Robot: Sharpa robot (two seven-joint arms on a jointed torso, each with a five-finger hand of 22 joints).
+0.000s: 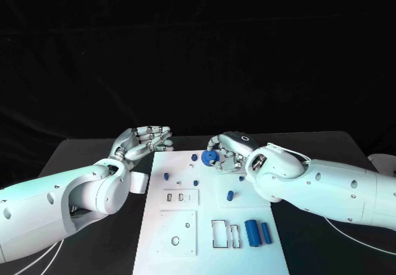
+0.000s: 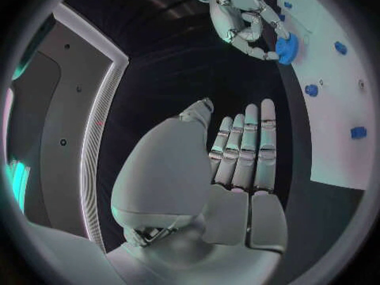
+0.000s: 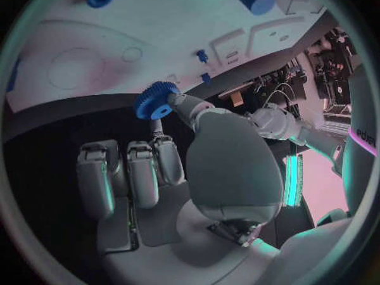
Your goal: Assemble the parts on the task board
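The white task board (image 1: pixel 206 229) lies in the middle of the black table. Over its far edge my right hand (image 1: pixel 227 153) pinches a blue gear (image 1: pixel 211 156) between thumb and a finger; the right wrist view shows the gear (image 3: pixel 156 100) at the fingertips of that hand (image 3: pixel 158 171), close above the board (image 3: pixel 95 50). My left hand (image 1: pixel 147 140) hovers by the board's far left corner, fingers stretched out straight and holding nothing. In the left wrist view the left hand (image 2: pixel 241 152) points along the board's edge (image 2: pixel 332 107), with the gear (image 2: pixel 287 47) beyond it.
Small blue pegs (image 1: pixel 166 175) (image 1: pixel 195 183) (image 1: pixel 229 196) stand on the board's middle part. Two blue cylinders (image 1: pixel 252 232) (image 1: pixel 265 231) lie side by side near its right edge, beside rectangular slots (image 1: pixel 224 234). Bare table lies at both sides of the board.
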